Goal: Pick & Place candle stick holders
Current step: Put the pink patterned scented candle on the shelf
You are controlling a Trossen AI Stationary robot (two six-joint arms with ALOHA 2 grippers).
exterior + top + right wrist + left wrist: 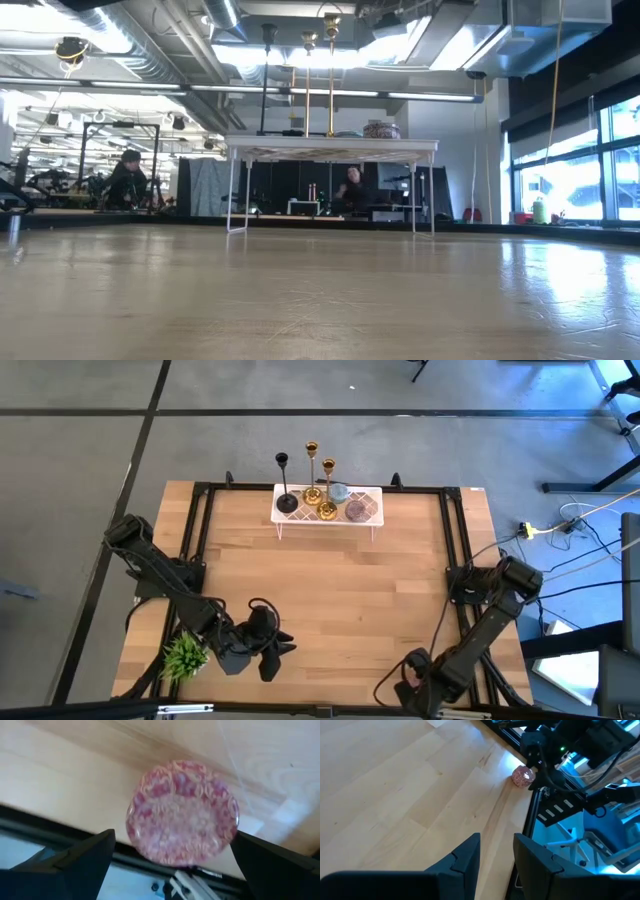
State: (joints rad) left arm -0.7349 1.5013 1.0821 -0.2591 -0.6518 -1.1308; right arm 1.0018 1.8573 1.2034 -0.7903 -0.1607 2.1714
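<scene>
black, matte and slim, one candle stick holder [284, 482] stands on the small white-legged stand [372, 517] at the table's [330, 600] twelve o'clock edge, with two shiny gold candle stick holders [321, 473] just beside it toward three o'clock. all three are upright and untouched.

both arms sit well apart from them. the left gripper [272, 650] hovers high near seven o'clock, beside a small green plant [184, 655], its fingers apart with nothing between them. the right gripper [172, 862] lies near five o'clock with its fingers spread wide around a pink patterned round ball [183, 813]; whether they touch it is unclear.

to start well, an arm should probably reach to twelve o'clock and close on a stem at mid-height, since these tall holders likely tip easily and stand crowded together.
</scene>
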